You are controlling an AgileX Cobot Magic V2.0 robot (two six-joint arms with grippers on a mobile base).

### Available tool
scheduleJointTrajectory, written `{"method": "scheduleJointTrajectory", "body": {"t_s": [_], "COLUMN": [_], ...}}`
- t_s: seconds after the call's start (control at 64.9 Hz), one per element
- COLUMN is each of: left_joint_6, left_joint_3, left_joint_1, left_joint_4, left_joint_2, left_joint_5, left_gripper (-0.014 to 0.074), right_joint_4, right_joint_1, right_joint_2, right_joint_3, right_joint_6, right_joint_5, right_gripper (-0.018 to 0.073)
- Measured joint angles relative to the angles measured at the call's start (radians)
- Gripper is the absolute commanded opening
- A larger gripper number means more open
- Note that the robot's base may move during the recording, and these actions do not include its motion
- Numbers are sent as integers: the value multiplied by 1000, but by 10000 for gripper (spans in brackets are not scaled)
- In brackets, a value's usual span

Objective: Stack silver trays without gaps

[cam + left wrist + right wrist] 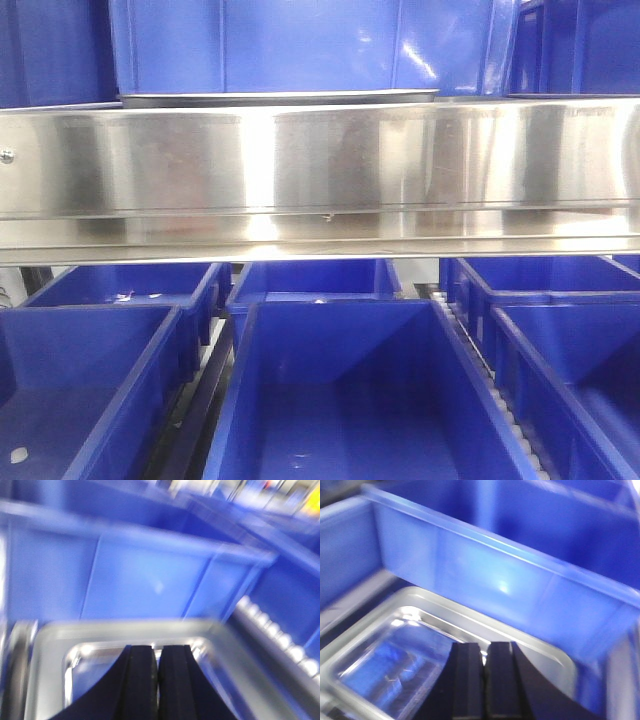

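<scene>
- In the front view, a blue bin sits at lower left under the long brushed-steel shelf rail, which spans the full width; a small screw shows at its left end.
- Above the rail, a silver tray's thin rim lies flat under an upper blue bin — only its edge shows here.
- Centre and right below the rail stand more blue bins, one deep middle bin and another on the right, with a row of white rollers between them.
- Left wrist view, blurred: the left gripper hangs over a silver tray, its black fingers nearly together with only a thin slit between, holding nothing visible; a blue bin wall rises just behind the tray.
- Right wrist view: the right gripper — fingers likewise almost closed, nothing between them — sits above another shiny silver tray, next to a blue bin wall.
</scene>
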Motion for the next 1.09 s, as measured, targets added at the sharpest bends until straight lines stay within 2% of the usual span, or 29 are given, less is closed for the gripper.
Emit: {"method": "scheduleJointTrajectory", "body": {"t_s": [0.2, 0.416, 0.524, 0.662, 0.863, 1.094], "left_joint_6": [0, 0, 2, 2, 2, 2], "left_joint_3": [186, 361, 420, 492, 543, 544], "left_joint_1": [0, 0, 0, 0, 0, 0], "left_joint_4": [59, 125, 134, 136, 138, 138], "left_joint_2": [-113, -235, -283, -354, -486, -608], "left_joint_5": [-168, -329, -360, -367, -365, -367], "left_gripper": [2, 2, 2, 2, 2, 2], "right_joint_4": [0, -2, -4, -4, -4, -4], "right_joint_1": [0, 0, 0, 0, 0, 0], "right_joint_2": [-203, -421, -516, -625, -761, -820], "right_joint_3": [327, 614, 715, 788, 802, 802], "right_joint_6": [0, 0, 0, 4, 10, 10], "right_joint_5": [-226, -300, -330, -331, -296, -386], "right_gripper": [-80, -80, -80, -80, -80, -80]}}
